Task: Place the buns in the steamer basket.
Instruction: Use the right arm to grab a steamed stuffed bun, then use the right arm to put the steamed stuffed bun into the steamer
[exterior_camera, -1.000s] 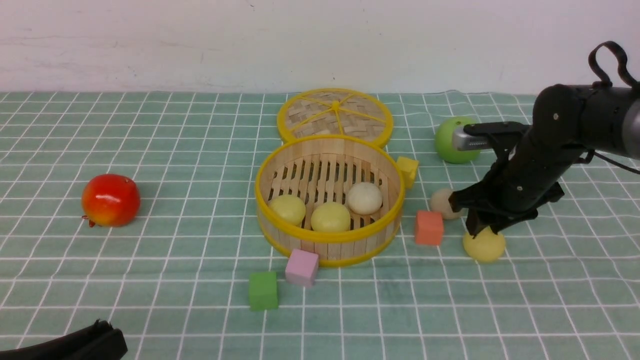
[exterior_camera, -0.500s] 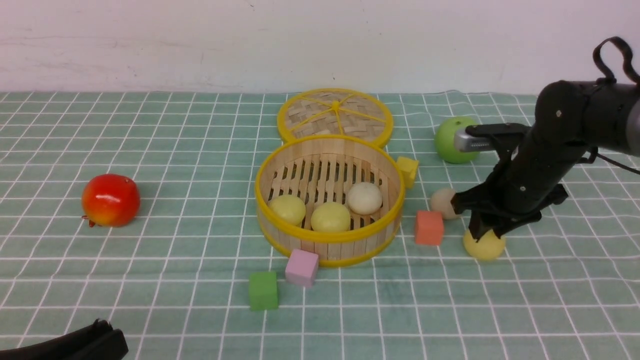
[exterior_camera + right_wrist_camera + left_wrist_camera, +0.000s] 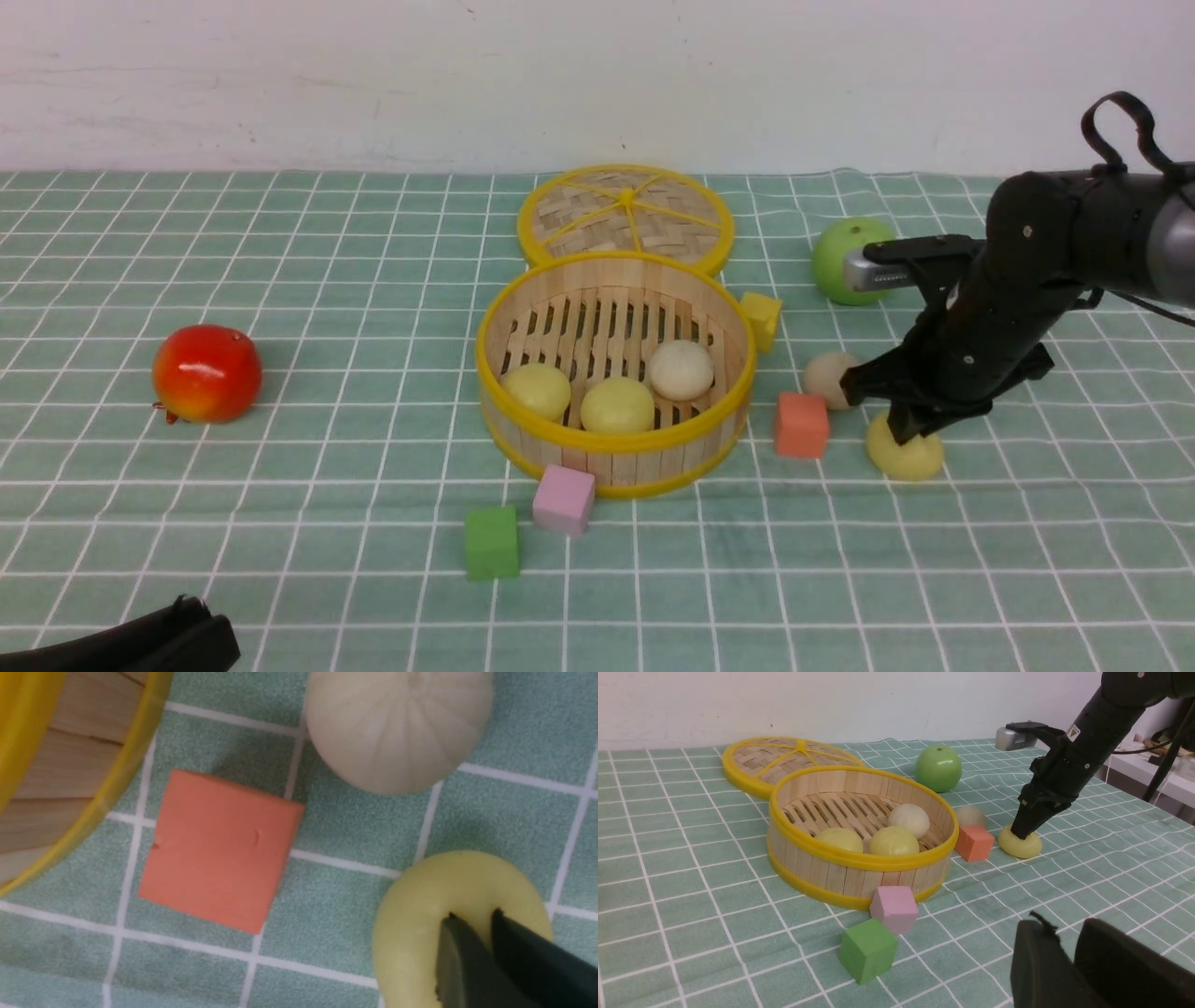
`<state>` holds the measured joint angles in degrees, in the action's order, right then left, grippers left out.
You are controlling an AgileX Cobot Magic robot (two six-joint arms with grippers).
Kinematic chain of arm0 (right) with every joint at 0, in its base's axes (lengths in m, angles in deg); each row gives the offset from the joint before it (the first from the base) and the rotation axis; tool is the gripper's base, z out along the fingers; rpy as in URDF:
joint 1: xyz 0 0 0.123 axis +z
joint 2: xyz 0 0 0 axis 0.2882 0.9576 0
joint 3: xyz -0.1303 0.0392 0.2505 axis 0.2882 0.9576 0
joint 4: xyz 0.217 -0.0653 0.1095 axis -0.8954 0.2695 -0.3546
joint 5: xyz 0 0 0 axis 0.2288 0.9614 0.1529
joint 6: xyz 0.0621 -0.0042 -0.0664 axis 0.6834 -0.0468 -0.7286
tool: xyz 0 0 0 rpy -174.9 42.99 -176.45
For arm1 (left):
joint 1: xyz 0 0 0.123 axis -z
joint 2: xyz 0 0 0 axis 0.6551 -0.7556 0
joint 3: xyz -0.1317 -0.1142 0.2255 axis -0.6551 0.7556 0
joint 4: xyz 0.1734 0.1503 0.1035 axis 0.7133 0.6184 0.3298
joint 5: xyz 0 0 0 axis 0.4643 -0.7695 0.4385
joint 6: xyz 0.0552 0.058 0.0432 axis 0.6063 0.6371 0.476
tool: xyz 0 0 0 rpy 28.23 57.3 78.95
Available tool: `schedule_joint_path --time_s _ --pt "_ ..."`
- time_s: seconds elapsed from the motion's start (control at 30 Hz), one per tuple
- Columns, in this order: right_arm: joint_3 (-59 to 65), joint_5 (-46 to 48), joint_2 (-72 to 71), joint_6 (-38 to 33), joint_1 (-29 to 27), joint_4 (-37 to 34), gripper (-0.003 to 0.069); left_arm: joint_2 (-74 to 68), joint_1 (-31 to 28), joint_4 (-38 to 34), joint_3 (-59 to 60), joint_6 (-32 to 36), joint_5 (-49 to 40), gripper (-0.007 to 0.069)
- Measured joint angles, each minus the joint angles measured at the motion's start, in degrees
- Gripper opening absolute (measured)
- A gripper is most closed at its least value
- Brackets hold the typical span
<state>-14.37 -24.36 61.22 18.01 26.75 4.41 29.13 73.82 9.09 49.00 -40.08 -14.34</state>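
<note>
The steamer basket (image 3: 611,446) stands mid-table and holds three buns: two pale yellow (image 3: 537,390) (image 3: 617,404) and one cream-white (image 3: 681,370). To its right on the cloth lie a cream bun (image 3: 823,376) and a pale yellow bun (image 3: 910,457). My right gripper (image 3: 907,431) points down into that yellow bun's top. Seen from the right wrist, its narrow jaws (image 3: 472,917) pinch the bun (image 3: 420,914), which looks squashed flat. My left gripper (image 3: 1064,924) is held well above the front cloth, a narrow gap between its fingers, holding nothing.
An orange cube (image 3: 800,425) sits between the basket and the pinched bun. The woven lid (image 3: 625,217) lies behind the basket, a yellow cube (image 3: 761,317) at its right rim. A green apple (image 3: 845,266), pink cube (image 3: 563,499), green cube (image 3: 491,542) and red fruit (image 3: 206,373) stand around.
My right gripper has sunk onto the yellow bun and closed its jaws into it, flattening it. The left arm has not visibly moved.
</note>
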Motion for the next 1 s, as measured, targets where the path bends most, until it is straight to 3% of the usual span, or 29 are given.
schedule_joint_path --time_s 0.17,0.33,0.43,0.6,0.87,1.0 --pt "0.00 0.82 -0.73 -0.06 0.00 1.15 0.0002 0.00 0.00 0.00 0.00 0.00 0.00 0.0122" --pt "0.01 1.66 -6.58 -5.07 1.13 -4.02 0.0001 0.00 0.00 0.00 0.00 0.00 0.00 0.0122" --pt "-1.97 -2.08 -9.41 -12.46 4.70 -11.34 0.0001 0.00 0.00 0.00 0.00 0.00 0.00 0.0122" --pt "-6.27 -10.27 -6.14 -17.57 9.71 -17.60 0.0002 0.00 0.00 0.00 0.00 0.00 0.00 0.0125" --pt "-14.21 -25.29 7.78 -19.30 12.50 -19.59 0.0013 0.00 0.00 0.00 0.00 0.00 -0.04 0.0132" --pt "-14.99 -28.42 12.09 -19.30 12.39 -19.79 0.0064 0.00 0.00 0.00 0.00 0.00 -0.04 0.0137"
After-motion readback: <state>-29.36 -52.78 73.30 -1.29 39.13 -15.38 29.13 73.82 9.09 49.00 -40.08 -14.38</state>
